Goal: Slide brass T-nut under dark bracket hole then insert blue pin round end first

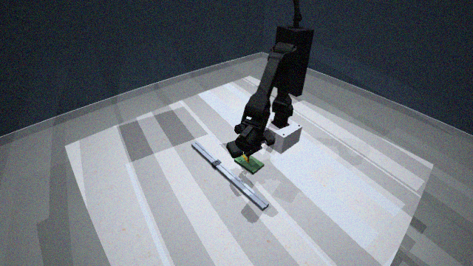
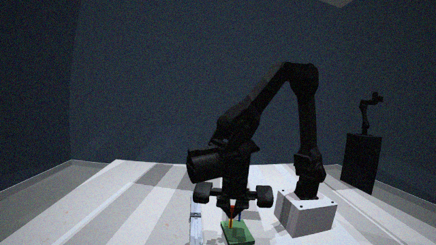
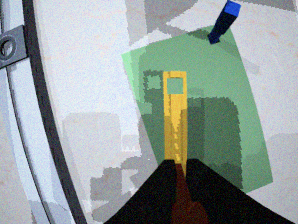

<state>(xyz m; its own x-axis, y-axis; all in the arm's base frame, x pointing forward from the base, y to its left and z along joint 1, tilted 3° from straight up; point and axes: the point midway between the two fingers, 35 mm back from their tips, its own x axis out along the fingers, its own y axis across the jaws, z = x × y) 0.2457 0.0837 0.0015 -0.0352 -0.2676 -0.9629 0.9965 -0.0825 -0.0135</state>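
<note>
Over the green tray [image 1: 256, 168] [image 2: 246, 236] [image 3: 250, 150], we find the gripper [image 1: 247, 153] [image 2: 232, 215] [image 3: 180, 169] clamped on the orange handle [image 2: 232, 208] [image 3: 181, 182] of the brass T-nut [image 1: 245, 158] [image 2: 231, 222] [image 3: 175, 120]. In the wrist view the handle runs back between the dark fingers; the brass part reaches out ahead of them, a square opening near its far end. Whether the nut has cleared the tray we cannot tell for certain; we judge it at or just past the lift.

Step in hand, by our reckoning: the first, pick-up of the nut. Nut not yet in the slot. The aluminum rail [image 1: 244, 188] [image 2: 195, 229] [image 3: 17, 150] lies beside the tray, apart from it, with the dark bracket [image 1: 216, 162] [image 2: 195, 215] [image 3: 16, 44] across it. Blue pin [image 2: 239, 216] [image 3: 223, 22] stands at the tray, not gripped.

Next move, we think: raise the nut well clear of tray and pin, carry it across to an open stretch of slot away from the bracket, then tilt it so one edge enters under a lip first. We would watch for the handle turning in so narrow a grip, and for the nut catching on the rail's lips.
</note>
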